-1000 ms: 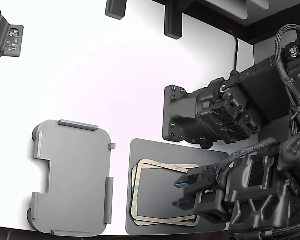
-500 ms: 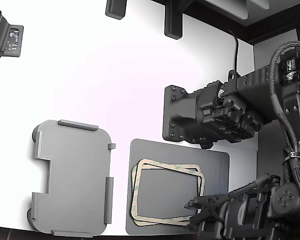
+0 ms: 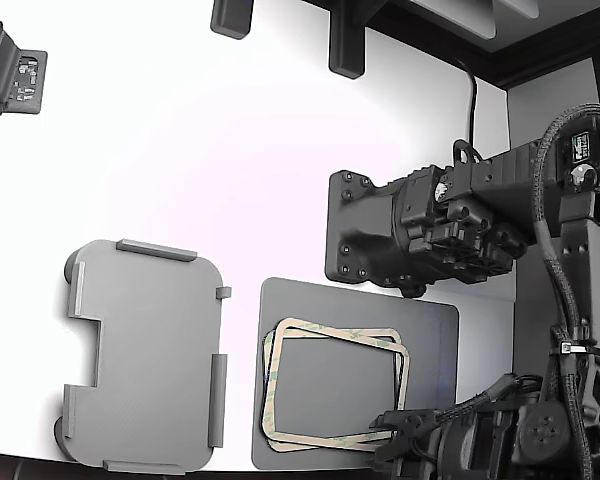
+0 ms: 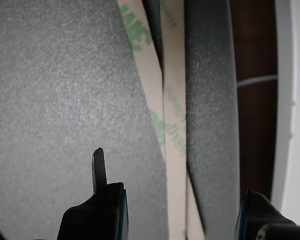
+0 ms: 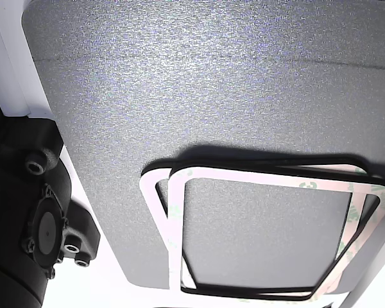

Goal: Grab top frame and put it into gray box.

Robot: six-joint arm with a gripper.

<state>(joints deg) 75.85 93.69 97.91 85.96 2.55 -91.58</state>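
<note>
The white tabletop (image 3: 180,150) carries everything, and compared with a second ago the arm with the tool has dropped from over the dark mat toward the lower right corner of the exterior view, so the mat and frames that it partly covered now show almost whole. The second arm's black body (image 3: 420,235) sits above the mat in the exterior view, much where it was. The gray box (image 3: 145,355), a light gray shallow tray with raised strips along its edges and a notch on one side, lies at the exterior view's left, apart from the mat and with nothing in it. The darker gray mat (image 3: 430,345) lies just beside it to the exterior view's right. On the mat two thin beige frames lie stacked, slightly askew; the top frame (image 3: 332,327) rests on the lower frame (image 3: 267,400), both with rounded corners and faint green mottling. The tool (image 4: 177,200) hangs at the frames' corner nearest the exterior view's lower right; in the wrist view its two fingers stand spread, one fingertip (image 4: 98,167) over bare mat, with the strips of the frames running between them. It grips nothing, and whether it touches the mat cannot be told.
</note>
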